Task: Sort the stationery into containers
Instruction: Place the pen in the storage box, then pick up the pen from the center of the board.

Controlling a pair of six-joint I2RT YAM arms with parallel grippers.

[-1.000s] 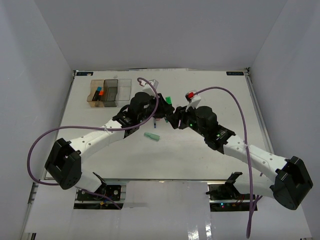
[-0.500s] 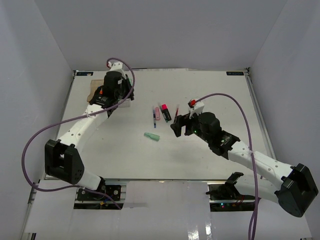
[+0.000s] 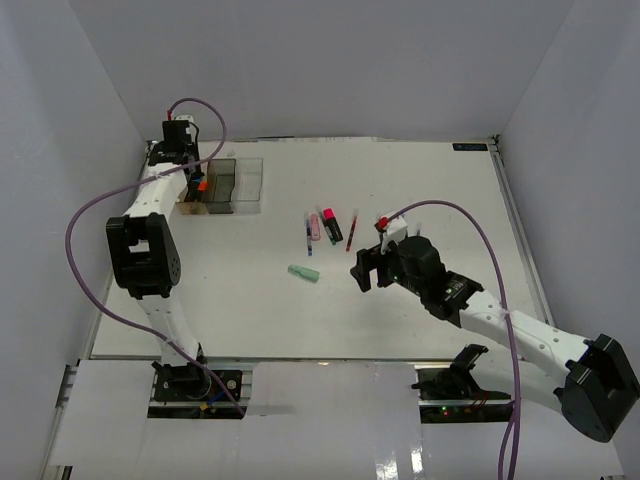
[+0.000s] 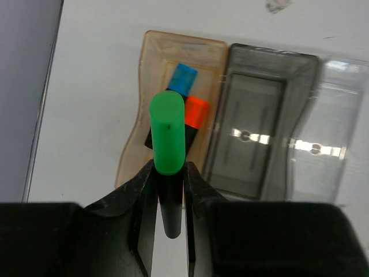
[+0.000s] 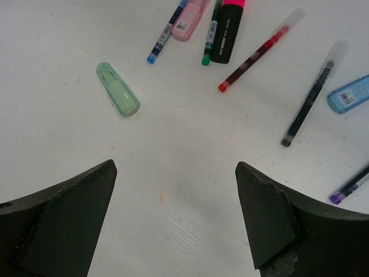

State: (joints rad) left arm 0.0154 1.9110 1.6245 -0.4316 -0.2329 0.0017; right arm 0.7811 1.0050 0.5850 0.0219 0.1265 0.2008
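At the far-left corner of the table [image 3: 440, 200], over the containers [image 3: 248, 172], the left gripper [image 4: 168, 173] was closed on a green-capped highlighter [image 4: 168, 130], poised above the amber bin [image 4: 131, 156], long axis roughly along the bin. The right gripper [image 5: 174, 168] was spread wide, empty, well apart.

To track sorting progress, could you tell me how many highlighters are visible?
7: the blue highlighter and orange highlighter in the amber bin, the green highlighter in the left gripper above it, the pink-capped, pastel green, pastel pink and pastel blue highlighters on the table. Others may be hidden.
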